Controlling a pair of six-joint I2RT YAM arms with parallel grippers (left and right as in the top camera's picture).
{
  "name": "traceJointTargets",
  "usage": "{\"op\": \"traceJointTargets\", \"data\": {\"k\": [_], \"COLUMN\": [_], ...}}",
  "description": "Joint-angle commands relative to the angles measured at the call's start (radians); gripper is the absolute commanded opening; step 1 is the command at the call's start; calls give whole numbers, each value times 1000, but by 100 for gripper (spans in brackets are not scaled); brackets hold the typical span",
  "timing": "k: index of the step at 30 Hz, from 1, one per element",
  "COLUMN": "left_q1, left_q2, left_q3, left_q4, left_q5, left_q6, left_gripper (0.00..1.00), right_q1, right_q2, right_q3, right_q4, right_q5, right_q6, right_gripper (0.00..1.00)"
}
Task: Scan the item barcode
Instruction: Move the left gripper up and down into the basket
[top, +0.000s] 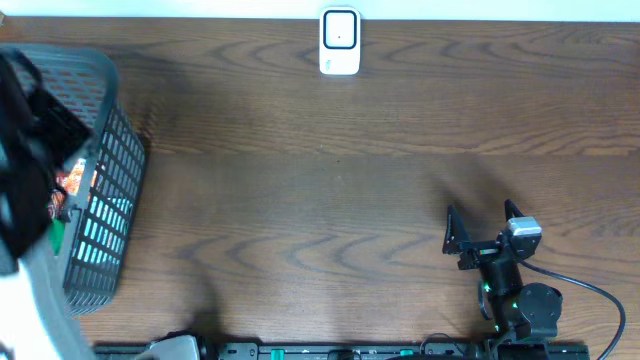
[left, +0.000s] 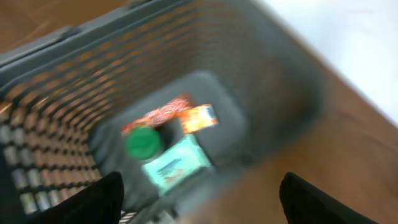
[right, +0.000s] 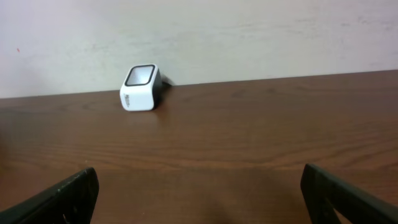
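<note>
Brown wood table (top: 300, 200) meets pale wall (right: 249, 31); left end effector (left: 199, 202) and right end effector (right: 202, 199) gape wide, empty.

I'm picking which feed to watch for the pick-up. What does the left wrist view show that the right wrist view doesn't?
Only the left wrist: the inside of the grey basket, blurred, holding a green cap, a teal pack, an orange packet and a red packet. Only the right wrist: the white scanner at the far edge, before a pale wall. Both: the brown table and each arm's own open jaws at the bottom corners.
</note>
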Motion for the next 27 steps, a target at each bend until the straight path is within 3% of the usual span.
{"op": "traceJointTargets", "data": {"k": [1, 6, 11, 20, 27], "left_q1": [179, 394, 502, 515, 522], "left_q2": [97, 208, 277, 287, 287], "left_q3": [8, -23, -134, -518, -700], "left_q4": [-18, -24, 17, 336, 456], "left_q5": [47, 154, 196, 221, 221], "left_q6": [-40, -34, -34, -31, -32], "left_gripper": [81, 80, 80, 80, 80], "right_q1": [4, 4, 4, 4, 4], "right_q2": [-5, -5, -5, -5, -5], "right_q3": [-1, -1, -1, -1, -1], "right_q4": [-3, -3, -3, -3, -3], "right_q5": [5, 5, 5, 5, 5], "right_q6": [11, 11, 11, 11, 11], "right_gripper": [99, 99, 99, 99, 99]}}
